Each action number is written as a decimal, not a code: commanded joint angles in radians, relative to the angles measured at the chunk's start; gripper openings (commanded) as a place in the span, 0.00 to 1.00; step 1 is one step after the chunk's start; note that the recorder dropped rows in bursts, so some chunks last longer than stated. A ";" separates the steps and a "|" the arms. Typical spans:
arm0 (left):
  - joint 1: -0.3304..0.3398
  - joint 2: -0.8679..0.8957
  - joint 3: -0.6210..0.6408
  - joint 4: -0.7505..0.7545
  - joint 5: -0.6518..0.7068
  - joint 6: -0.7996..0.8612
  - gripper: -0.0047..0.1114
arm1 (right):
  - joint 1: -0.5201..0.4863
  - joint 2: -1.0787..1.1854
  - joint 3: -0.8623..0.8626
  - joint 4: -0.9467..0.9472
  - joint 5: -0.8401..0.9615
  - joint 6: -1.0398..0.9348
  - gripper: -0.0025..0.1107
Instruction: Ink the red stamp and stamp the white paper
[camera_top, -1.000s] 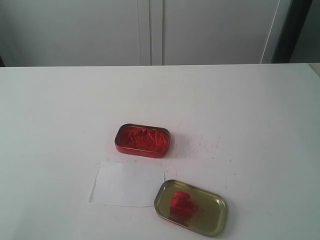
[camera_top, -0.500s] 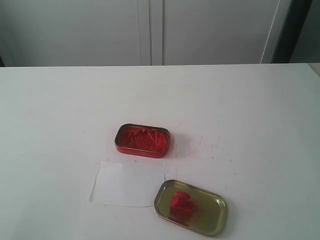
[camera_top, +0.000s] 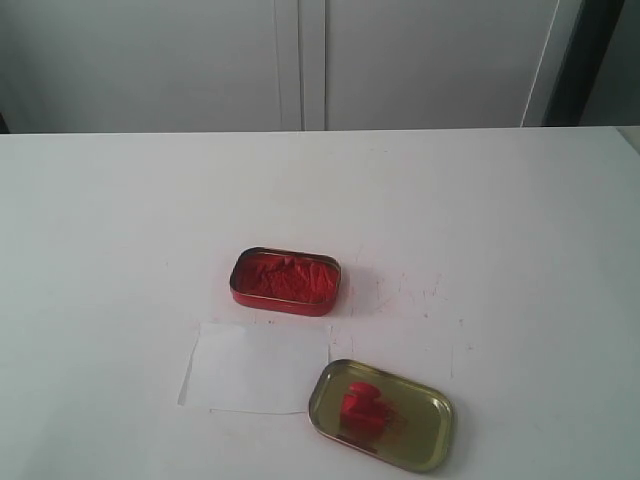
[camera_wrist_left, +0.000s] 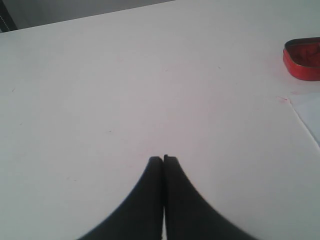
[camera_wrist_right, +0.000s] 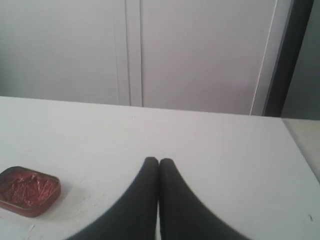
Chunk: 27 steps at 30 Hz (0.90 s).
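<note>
The white paper (camera_top: 258, 366) lies flat near the table's front, with no imprint that I can make out; its edge (camera_wrist_left: 309, 116) also shows in the left wrist view. Behind it stands the open red tin of ink paste (camera_top: 286, 281), also seen as the tin (camera_wrist_left: 303, 58) and the tin (camera_wrist_right: 28, 190) in the wrist views. A small red lump that looks like the red stamp (camera_top: 364, 408) lies inside the gold lid (camera_top: 428, 440). My left gripper (camera_wrist_left: 163, 159) and right gripper (camera_wrist_right: 159, 160) are both shut on nothing, over bare tabletop. Neither gripper appears in the exterior view.
The white table (camera_top: 500, 220) ends at a far edge in front of pale cabinet doors (camera_top: 300, 60). Faint red marks (camera_top: 400, 290) speckle the top to the right of the tin. A dark vertical strip (camera_top: 585, 60) stands at the back right.
</note>
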 joint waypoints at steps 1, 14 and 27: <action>0.002 -0.003 0.003 -0.003 -0.003 0.003 0.04 | -0.003 0.088 -0.046 0.049 0.032 -0.009 0.02; 0.002 -0.003 0.003 -0.003 -0.003 0.003 0.04 | -0.003 0.384 -0.242 0.136 0.263 -0.011 0.02; 0.002 -0.003 0.003 -0.003 -0.003 0.003 0.04 | 0.018 0.641 -0.401 0.258 0.486 -0.112 0.02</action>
